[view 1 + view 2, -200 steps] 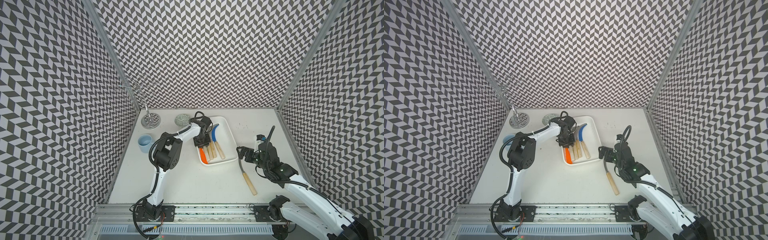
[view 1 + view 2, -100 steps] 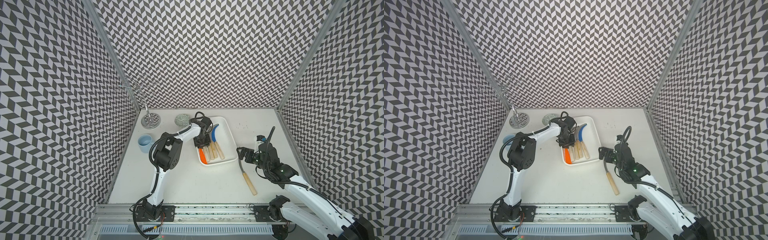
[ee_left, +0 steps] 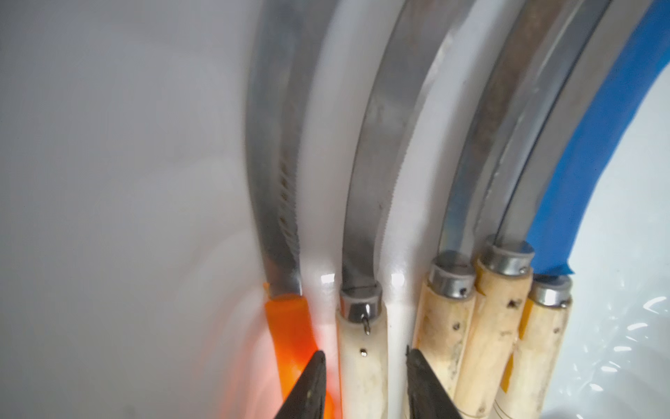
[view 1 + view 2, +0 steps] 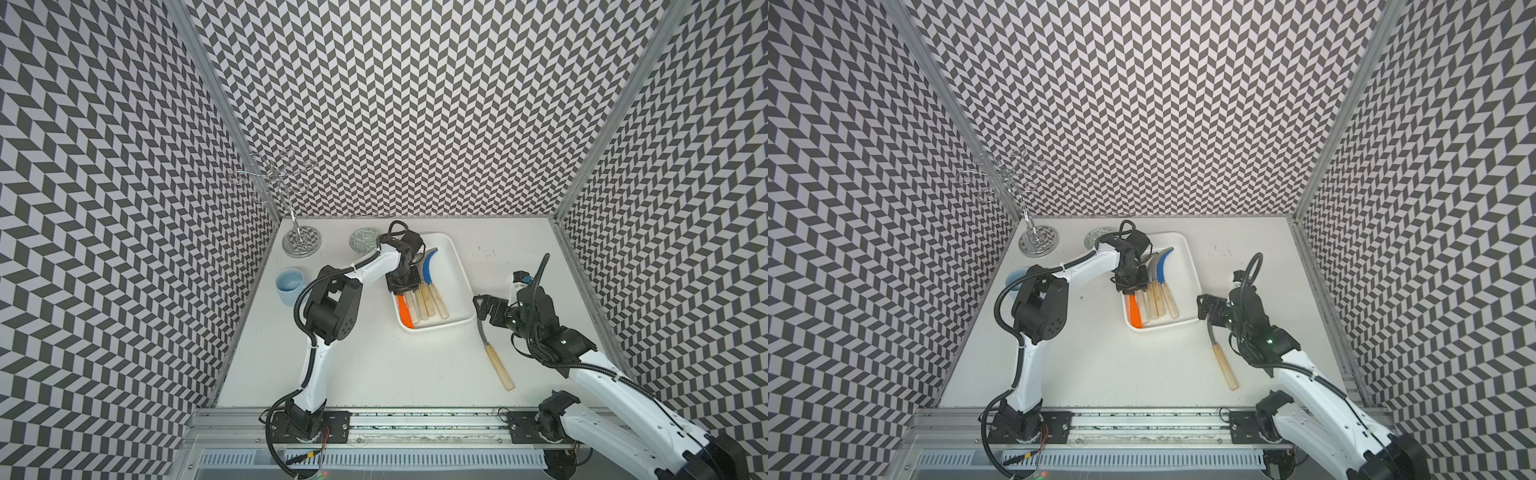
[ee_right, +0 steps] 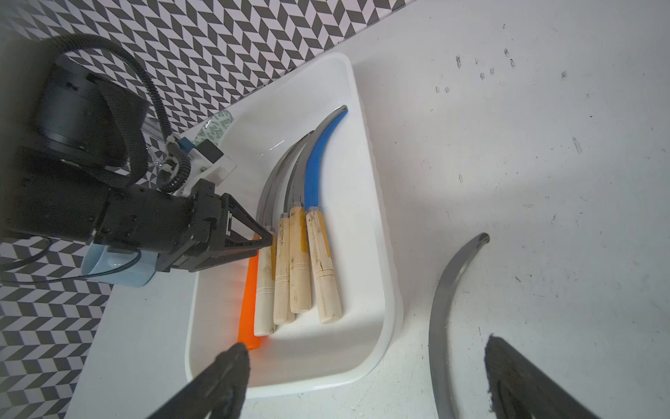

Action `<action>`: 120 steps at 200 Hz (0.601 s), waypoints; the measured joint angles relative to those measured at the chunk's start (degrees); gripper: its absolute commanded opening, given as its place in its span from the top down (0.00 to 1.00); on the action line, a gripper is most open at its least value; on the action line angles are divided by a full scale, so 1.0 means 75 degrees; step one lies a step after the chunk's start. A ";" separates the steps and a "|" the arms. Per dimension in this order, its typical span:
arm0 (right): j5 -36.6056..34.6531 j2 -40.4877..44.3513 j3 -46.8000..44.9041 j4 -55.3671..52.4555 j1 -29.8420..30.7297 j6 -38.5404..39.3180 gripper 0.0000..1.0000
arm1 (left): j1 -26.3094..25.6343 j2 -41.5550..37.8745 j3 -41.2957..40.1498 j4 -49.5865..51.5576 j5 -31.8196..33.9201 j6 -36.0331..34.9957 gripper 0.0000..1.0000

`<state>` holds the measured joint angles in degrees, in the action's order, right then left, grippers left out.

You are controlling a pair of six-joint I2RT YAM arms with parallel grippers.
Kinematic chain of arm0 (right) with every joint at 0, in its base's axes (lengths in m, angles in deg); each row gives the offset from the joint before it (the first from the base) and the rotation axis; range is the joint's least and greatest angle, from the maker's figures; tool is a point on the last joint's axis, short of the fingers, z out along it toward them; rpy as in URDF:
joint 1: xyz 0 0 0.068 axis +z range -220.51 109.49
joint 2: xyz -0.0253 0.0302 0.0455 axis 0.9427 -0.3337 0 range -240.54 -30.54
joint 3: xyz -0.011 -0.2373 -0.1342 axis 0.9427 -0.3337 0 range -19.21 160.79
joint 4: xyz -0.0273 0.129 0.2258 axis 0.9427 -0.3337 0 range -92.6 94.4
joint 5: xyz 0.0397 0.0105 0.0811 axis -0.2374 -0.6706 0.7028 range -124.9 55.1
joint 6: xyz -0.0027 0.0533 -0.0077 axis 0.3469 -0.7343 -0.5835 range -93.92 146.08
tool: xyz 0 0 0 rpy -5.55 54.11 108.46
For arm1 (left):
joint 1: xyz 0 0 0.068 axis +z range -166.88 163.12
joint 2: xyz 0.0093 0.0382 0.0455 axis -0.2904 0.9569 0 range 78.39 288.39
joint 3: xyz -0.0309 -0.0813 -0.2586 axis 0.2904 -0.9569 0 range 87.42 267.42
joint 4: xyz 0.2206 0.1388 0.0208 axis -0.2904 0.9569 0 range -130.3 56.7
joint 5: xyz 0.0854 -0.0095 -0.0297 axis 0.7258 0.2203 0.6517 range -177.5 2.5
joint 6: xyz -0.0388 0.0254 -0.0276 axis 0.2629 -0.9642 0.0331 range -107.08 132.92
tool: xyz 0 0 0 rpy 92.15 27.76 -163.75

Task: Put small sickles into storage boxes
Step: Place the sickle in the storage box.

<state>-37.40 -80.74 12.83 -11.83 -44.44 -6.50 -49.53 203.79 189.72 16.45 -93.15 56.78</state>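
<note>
Slightly parted, the left gripper (image 3: pixel 364 357) straddles the handle of a pale-handled sickle (image 3: pixel 362 326) inside the white tray (image 4: pixel 451 278), its two black fingertips (image 3: pixel 315 377) standing a little off either side of the handle rather than pressing on it, so the tool lies released on the tray floor. Just beside it on the tray's outer edge rests the orange-handled sickle (image 4: pixel 405 309), one fingertip crossing in front of the orange grip in the left wrist view. On the other side lie two more wooden-handled sickles (image 5: pixel 299 261), one partly stacked on its neighbour, and then the blue-bladed sickle (image 5: pixel 311 170); all five point their handles toward the front rail and sweep their curved blades toward the back wall. Across the white table (image 4: pixel 374 365), the right gripper (image 4: pixel 482 311) hangs with its jaws spread wide and nothing in them, over the blade end of the sixth sickle (image 4: pixel 496 363). That grey-bladed tool lies flat on the table just beside the tray's near right corner, wooden handle toward the front rail. In the right wrist view its blade runs between the two open fingers, closer to one of them; whether either finger touches it cannot be told. Well apart, by the robot's left wall, stand a light-blue mug (image 4: pixel 289 286), a small patterned bowl (image 4: pixel 365 242) close to the tray's far corner, and a metal wire stand (image 4: pixel 302 242).
</note>
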 measured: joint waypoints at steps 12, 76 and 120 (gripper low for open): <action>0.0000 0.0000 0.0000 0.0000 0.0000 0.0000 0.00 | -0.0020 -0.0015 0.0017 0.0044 0.0058 0.0020 0.60; 0.0064 -0.0003 0.0000 -0.0003 0.0000 0.0009 0.00 | -0.0216 -0.0297 0.0119 0.0213 0.0207 0.0108 0.42; 0.0108 -0.0038 0.0035 -0.0044 -0.0003 0.0044 0.00 | -0.0364 -0.1148 0.0251 0.0192 0.0189 0.0035 0.23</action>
<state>-36.59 -81.02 13.09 -12.16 -44.46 -6.17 -52.26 195.18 191.60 17.89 -91.73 57.04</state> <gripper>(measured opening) 0.997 0.736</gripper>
